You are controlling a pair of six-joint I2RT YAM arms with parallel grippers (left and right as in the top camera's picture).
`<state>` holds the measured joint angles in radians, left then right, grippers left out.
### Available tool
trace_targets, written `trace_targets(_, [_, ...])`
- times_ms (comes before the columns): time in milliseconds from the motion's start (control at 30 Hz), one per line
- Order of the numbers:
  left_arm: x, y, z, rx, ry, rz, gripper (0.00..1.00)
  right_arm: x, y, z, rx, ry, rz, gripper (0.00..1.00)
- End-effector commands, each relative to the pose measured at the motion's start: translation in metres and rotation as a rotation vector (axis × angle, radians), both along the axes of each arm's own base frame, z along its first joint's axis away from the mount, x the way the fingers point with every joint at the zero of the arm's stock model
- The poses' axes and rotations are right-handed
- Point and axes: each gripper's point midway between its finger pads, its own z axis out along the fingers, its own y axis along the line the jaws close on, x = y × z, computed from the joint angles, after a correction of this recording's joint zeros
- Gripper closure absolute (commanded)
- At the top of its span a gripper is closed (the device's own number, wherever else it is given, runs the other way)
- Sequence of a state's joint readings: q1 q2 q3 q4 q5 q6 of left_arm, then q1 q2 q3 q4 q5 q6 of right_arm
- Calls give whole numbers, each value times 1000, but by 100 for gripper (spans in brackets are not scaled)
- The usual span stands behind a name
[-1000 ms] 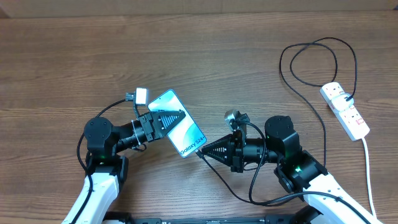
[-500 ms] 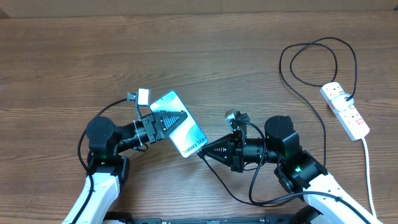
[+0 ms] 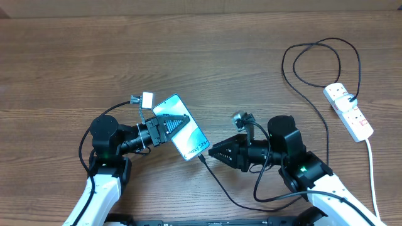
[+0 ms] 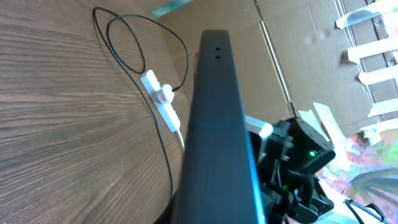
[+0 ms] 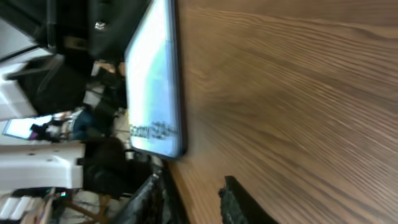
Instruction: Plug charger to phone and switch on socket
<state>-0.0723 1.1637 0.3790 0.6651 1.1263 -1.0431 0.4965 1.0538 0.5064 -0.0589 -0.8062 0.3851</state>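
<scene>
Table, socket, phone, charger: plugging-in stage, switch not yet pressed.
We list the table (image 3: 75, 50); the socket (image 3: 349, 112), far right, well apart; the phone (image 3: 193, 139), clamped by the level left gripper (image 3: 183, 118) to steady its port; the charger (image 3: 204, 160) tip meeting its lower edge, seemingly seated; the right gripper (image 3: 212, 152) just beside, slightly parted, empty.

Teal-screened phone (image 3: 191, 135) lies diagonally, black charger (image 3: 202, 159) tip seemingly in its port; white socket (image 3: 350, 113) far right.

Grained wooden table (image 3: 220, 56), glossy phone (image 3: 193, 137) screen
</scene>
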Motion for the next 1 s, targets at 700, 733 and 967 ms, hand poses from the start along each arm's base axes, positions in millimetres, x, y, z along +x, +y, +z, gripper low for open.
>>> trace_targets(700, [-2,-3,5,6,-44,-23,96,-34,11,-4,-7,8,155,38])
trace_targets(733, [-2,-3,5,6,-44,-23,96,-32,13,-9,-37,-8,133,38])
trace_targets(967, [-2,-3,5,6,-44,-23,96,-32,20,-9,-52,-48,127,43])
